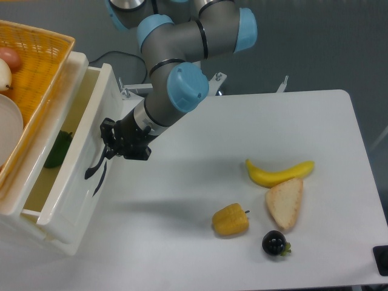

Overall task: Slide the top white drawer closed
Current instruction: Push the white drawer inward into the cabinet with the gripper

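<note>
The top white drawer [79, 151] juts out to the right from the small white cabinet [24, 227] at the left, still partly open. A green pepper [56, 154] lies inside it, partly hidden under the cabinet's top. The drawer's black curved handle [94, 167] is on its front panel. My gripper [108, 144] presses against that front at the handle's upper end; its fingers look close together, but whether they grip the handle is not visible.
An orange woven basket [36, 66] with food sits on top of the cabinet. On the table to the right lie a banana [279, 173], a slice of bread [285, 203], a yellow pepper [230, 220] and a dark fruit [274, 243].
</note>
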Robot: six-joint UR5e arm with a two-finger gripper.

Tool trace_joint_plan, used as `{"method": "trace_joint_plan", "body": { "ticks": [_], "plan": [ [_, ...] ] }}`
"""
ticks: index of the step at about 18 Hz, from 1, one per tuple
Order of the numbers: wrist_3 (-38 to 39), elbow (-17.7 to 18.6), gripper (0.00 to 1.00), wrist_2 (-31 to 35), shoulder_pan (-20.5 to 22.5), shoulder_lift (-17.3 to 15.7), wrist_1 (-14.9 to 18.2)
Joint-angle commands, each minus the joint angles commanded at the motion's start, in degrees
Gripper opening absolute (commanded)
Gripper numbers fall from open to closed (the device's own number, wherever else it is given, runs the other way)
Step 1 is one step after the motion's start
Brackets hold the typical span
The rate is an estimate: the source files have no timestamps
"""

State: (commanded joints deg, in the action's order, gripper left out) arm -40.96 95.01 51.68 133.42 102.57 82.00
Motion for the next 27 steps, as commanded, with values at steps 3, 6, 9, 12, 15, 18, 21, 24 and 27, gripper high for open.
{"method": "trace_joint_plan", "body": {
  "ticks": [3, 6, 9, 12, 15, 18, 21, 24, 27],
  "plan": [
    [0.4, -0.1, 0.0, -0.1, -0.6, 0.1, -0.3],
    [0.4, -0.1, 0.0, -0.2, -1.0, 0.1, -0.4],
    [0.5, -0.1, 0.0, -0.7, -1.5, 0.2, -0.9],
    [0.5, -0.1, 0.0, -0.8, -1.6, 0.2, -0.8],
    [0.8, -0.1, 0.0, -0.8, -1.7, 0.2, -0.9],
    [0.9, -0.1, 0.0, -0.8, -2.0, 0.2, -0.9],
    [0.9, -0.1, 0.0, -1.1, -2.5, 0.1, -0.9],
    [0.9, -0.1, 0.0, -1.1, -2.5, 0.3, -1.1],
    [0.6, -0.4, 0.05, -1.1, -2.1, 0.7, -1.4]
  ]
}}
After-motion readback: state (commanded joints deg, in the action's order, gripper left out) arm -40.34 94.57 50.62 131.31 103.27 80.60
